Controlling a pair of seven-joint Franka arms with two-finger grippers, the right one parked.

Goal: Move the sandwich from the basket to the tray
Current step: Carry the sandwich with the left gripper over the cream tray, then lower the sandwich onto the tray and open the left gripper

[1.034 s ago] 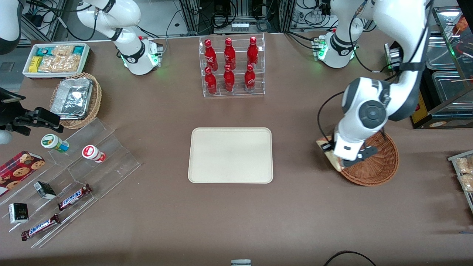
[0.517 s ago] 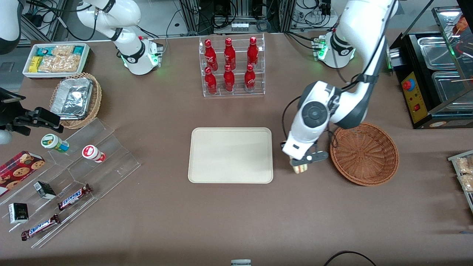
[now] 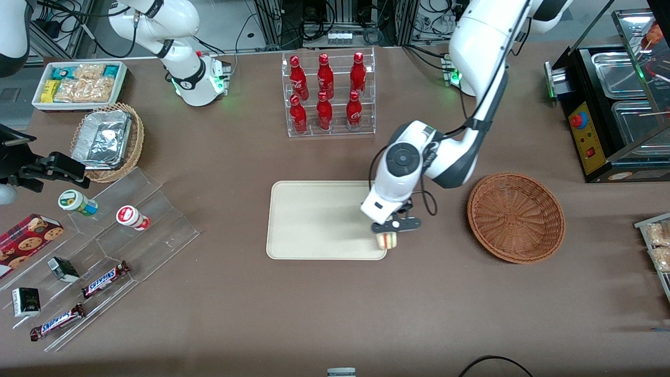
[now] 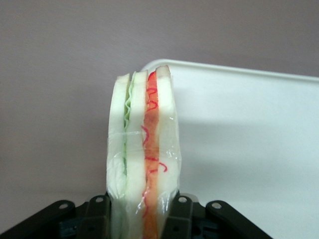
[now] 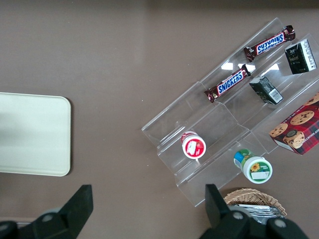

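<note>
My left gripper (image 3: pixel 388 236) is shut on the sandwich (image 3: pixel 387 241), a wrapped wedge of white bread with green and orange-red filling. It holds it in the air over the corner of the cream tray (image 3: pixel 314 220) that is nearest the front camera and toward the basket. In the left wrist view the sandwich (image 4: pixel 144 159) stands between the two fingers (image 4: pixel 95 219), with the tray's rounded corner (image 4: pixel 239 129) beneath it. The reddish-brown wicker basket (image 3: pixel 515 217) lies beside the tray toward the working arm's end; nothing shows in it.
A clear rack of red bottles (image 3: pixel 327 94) stands farther from the front camera than the tray. A clear stepped stand with snack bars and cups (image 3: pixel 104 251), a tan wicker basket with foil containers (image 3: pixel 107 141) and a white bin of packets (image 3: pixel 78 84) lie toward the parked arm's end.
My gripper has carried the sandwich out of the basket and sideways across the table, from beside the basket to over the tray's near corner. The basket now stands uncovered.
</note>
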